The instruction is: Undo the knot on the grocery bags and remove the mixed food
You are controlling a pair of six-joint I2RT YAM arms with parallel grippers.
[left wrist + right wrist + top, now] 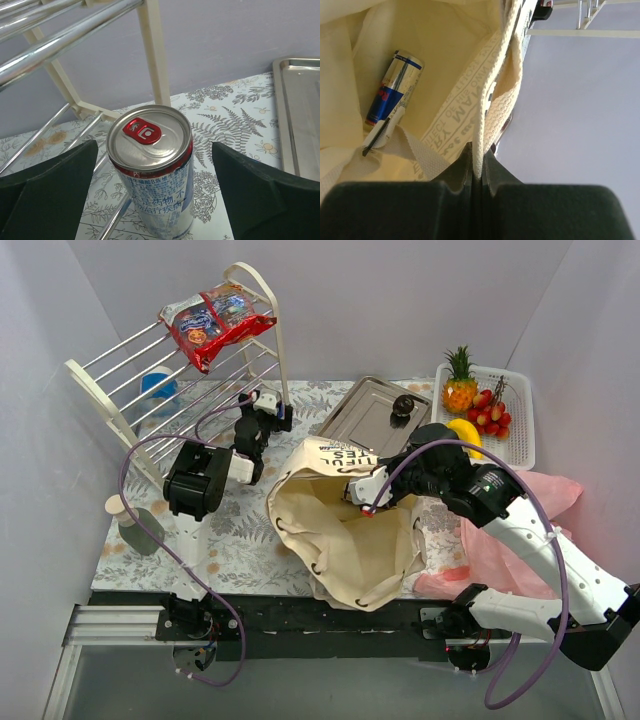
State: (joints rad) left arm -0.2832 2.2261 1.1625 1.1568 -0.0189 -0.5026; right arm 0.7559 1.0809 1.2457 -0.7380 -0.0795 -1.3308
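The large beige canvas tote (345, 535) lies slumped open at the middle of the fern-printed table (240, 540). The right gripper (365, 495) is at its upper rim, and the white right arm reaches in from the lower right, bent at the elbow over the thin crinkly pink plastic bag (520, 530) spread beside the tote. The white rack with metal rails (150, 380) stands at the far left, and the shiny red-edged snack packets (215, 320) lie on its top shelf. The white slotted plastic basket (525, 410) at the far right holds the small pineapple (459, 385), the yellow banana (465, 430) and the small red fruits (490, 412), well apart from both grippers. The black left arm stretches forward to the rack's foot, its left gripper (262, 405) pointing forward. Only the left wrist view shows what it straddles: an upright blue-and-silver can with a red tab (150, 165) stands between the spread fingers (50, 190), neither touching it. Only the right wrist view shows the right jaws pressed together on the tote's woven cream strap (495, 100), and a small blue drink can (395, 85) lying on its side inside the tote.
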